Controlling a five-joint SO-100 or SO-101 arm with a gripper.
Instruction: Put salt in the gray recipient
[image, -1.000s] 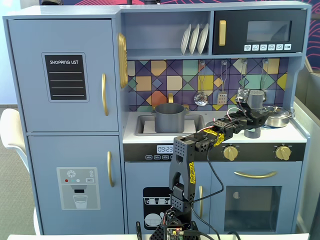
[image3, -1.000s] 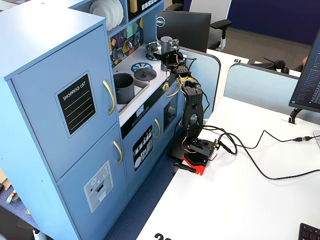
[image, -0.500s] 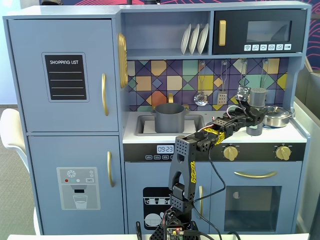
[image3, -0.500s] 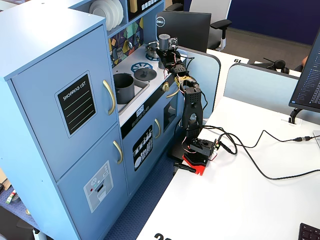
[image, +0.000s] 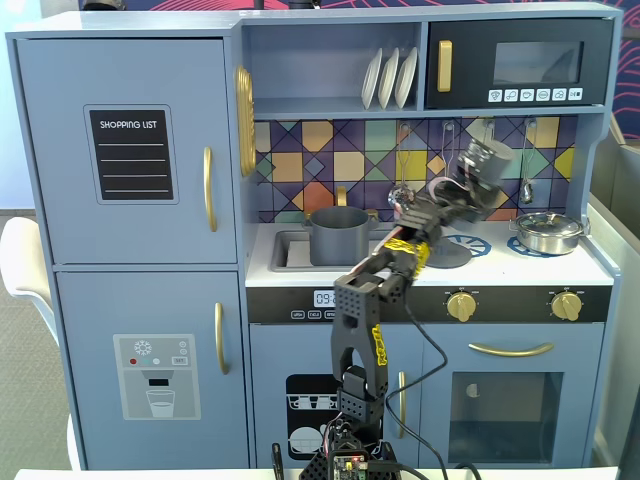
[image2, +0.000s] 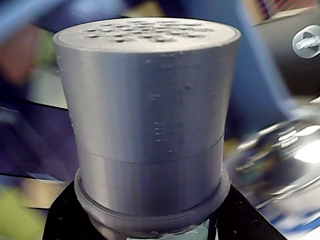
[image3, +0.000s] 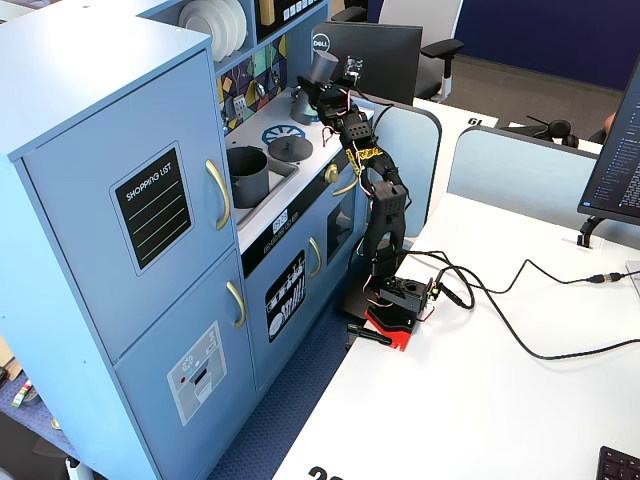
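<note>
The salt (image: 487, 160) is a silver-gray shaker, lifted off the counter and tilted in front of the tiled backsplash. My gripper (image: 462, 190) is shut on its lower part. In the wrist view the salt (image2: 150, 110) fills the frame, its perforated top facing up, with black fingers (image2: 65, 220) at both sides of its base. The gray recipient (image: 338, 235) stands upright in the sink, to the left of and below the shaker. From the side, the salt (image3: 322, 68) hangs above the stovetop, right of the gray recipient (image3: 247, 175).
A flat gray lid (image: 445, 252) lies on the stovetop under the arm. A shiny steel pan (image: 545, 232) sits at the right end of the counter. Utensils (image: 402, 195) hang on the backsplash behind the gripper. A shelf with plates (image: 390, 78) is overhead.
The gripper has lifted the salt from the right side of the stovetop and carried it up and left towards the sink. The shaker now tilts.
</note>
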